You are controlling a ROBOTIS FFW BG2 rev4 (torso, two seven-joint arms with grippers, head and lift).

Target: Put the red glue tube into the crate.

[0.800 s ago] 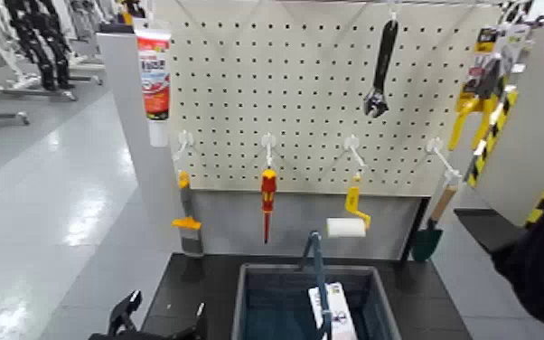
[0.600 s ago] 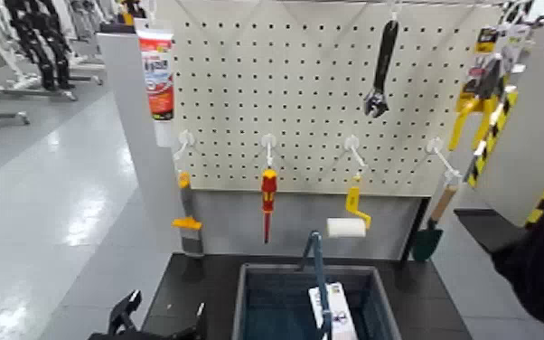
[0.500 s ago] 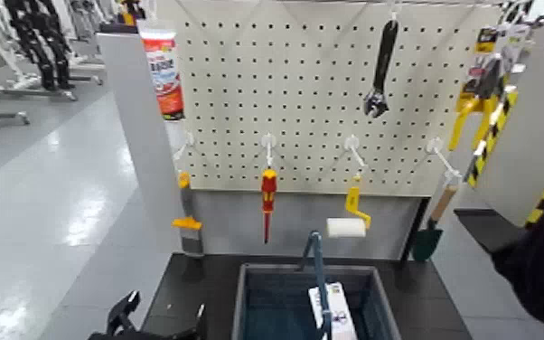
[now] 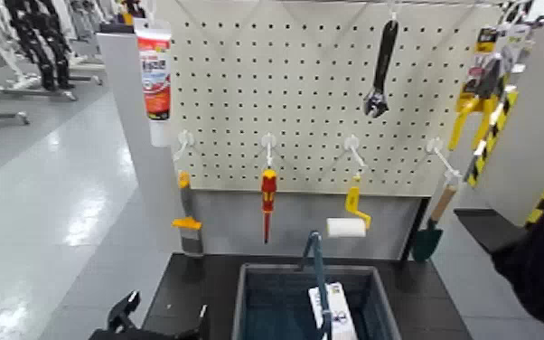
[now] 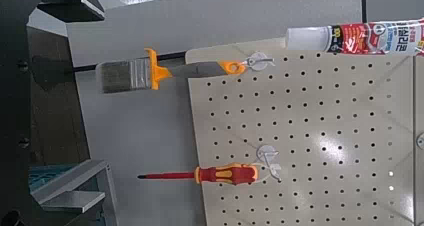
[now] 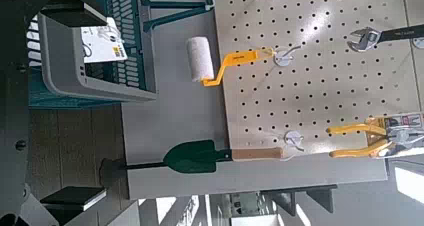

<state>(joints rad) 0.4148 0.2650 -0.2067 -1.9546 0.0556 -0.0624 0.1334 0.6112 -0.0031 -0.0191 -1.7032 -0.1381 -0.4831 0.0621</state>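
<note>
You had the left pincer (image 4: 161, 316) spread and empty, well below the red glue tube (image 4: 155, 81), which hung near-vertical, cap down, at the pegboard's (image 4: 239, 90) left edge, nearer that arm.

Glossy plastic tube (image 4: 155, 77); matt plastic crate (image 4: 267, 298).

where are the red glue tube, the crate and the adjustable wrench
red glue tube (image 4: 155, 80): head view, on its printed label
crate (image 4: 239, 303): head view, on its side rim
adjustable wrench (image 4: 385, 61): head view, on its dark handle
</note>
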